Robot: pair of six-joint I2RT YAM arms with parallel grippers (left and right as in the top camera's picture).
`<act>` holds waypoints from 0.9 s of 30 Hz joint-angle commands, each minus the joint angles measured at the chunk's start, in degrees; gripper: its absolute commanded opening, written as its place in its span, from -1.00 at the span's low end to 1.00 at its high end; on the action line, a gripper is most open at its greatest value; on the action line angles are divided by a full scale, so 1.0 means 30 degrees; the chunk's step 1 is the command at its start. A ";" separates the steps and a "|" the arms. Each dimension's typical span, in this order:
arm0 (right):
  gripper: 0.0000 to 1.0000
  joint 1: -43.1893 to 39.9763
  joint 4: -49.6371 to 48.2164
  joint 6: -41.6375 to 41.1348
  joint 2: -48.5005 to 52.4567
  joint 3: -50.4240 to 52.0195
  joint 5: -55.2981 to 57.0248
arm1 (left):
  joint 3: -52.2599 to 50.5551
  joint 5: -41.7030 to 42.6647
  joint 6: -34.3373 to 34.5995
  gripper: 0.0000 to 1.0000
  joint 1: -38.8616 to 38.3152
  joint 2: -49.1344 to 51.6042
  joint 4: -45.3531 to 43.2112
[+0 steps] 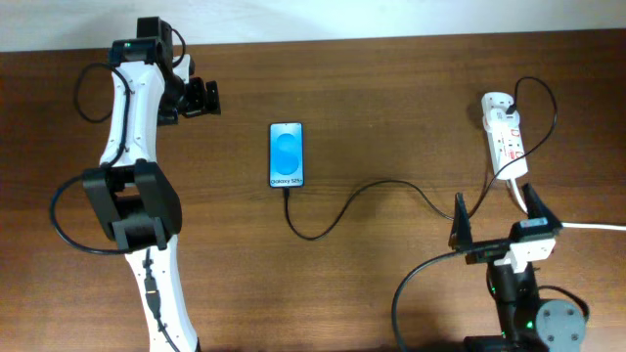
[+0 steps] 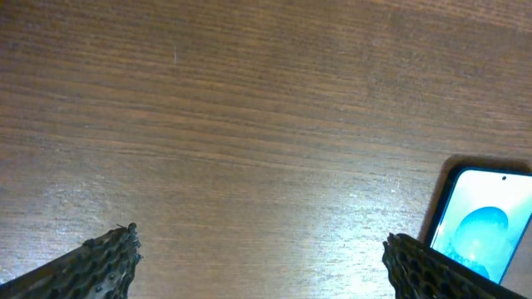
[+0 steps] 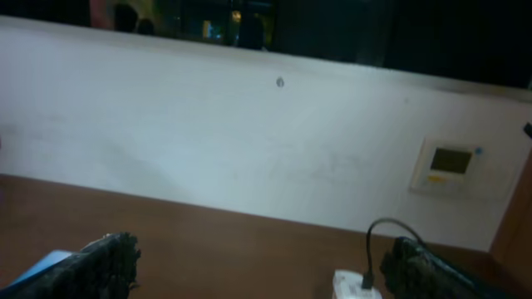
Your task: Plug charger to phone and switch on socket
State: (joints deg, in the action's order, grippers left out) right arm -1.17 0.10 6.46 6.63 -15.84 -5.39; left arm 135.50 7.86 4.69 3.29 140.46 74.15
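Blue-screened, black-edged phone, black charger, white socket (switches perhaps red), brown wood-grain table.

Overhead, even bright light is falling across the brown surface, and the arms are casting only faint, soft shadows. The phone is glowing bright blue, crisp enough that its lettering is showing. In the left wrist view a pale sheen is spreading over the wood grain toward the lower middle. The phone's screen is blooming nearly white there, and the fingers of the left tool are sitting dark and slightly soft at the bottom edge. The right wrist view is looking dim, grainy and smeared. The wall is washing out to flat pale grey, the strip above it is going almost black with faint glints, and the fingers of the right tool are blurring into dark lumps.
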 commanded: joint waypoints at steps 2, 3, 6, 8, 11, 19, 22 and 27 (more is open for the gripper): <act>0.97 -0.0372 -0.0408 0.0058 -0.2149 0.3606 -0.0903 | 0.0168 -0.0138 -0.0160 0.99 -0.0007 -0.0073 0.0029; 0.97 -0.0364 -0.0423 0.0058 -0.2149 0.4095 -0.1129 | 0.0168 -0.0138 -0.0160 0.99 -0.0007 -0.0073 0.0029; 0.97 -0.0364 0.0131 0.0058 -0.2149 0.5173 -0.1231 | 0.0168 -0.0138 -0.0160 0.99 -0.0007 -0.0073 0.0029; 0.97 -0.0372 0.1027 0.0058 -0.2149 0.5173 -0.1362 | 0.0168 -0.0138 -0.0160 0.99 -0.0007 -0.0073 0.0029; 0.97 -0.0372 0.1166 0.0058 -0.2149 0.5173 -0.1552 | 0.0168 -0.0138 -0.0160 0.99 -0.0007 -0.0073 0.0029; 0.97 -0.0372 0.1173 0.0058 -0.2142 0.5173 -0.1559 | 0.0168 -0.0138 -0.0160 0.99 -0.0007 -0.0073 0.0036; 0.97 -0.0372 0.1166 0.0058 -0.2142 0.5173 -0.1559 | 0.0168 -0.0138 -0.0160 0.99 -0.0007 -0.0073 0.0029; 0.97 -0.0372 0.1166 0.0058 -0.2142 0.5173 -0.1552 | 0.0160 -0.0138 -0.0160 0.98 -0.0270 -0.0925 0.0036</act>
State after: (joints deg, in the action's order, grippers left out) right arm -1.96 3.33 6.46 0.80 -0.62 -9.13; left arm 135.50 7.86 4.69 3.29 140.46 74.19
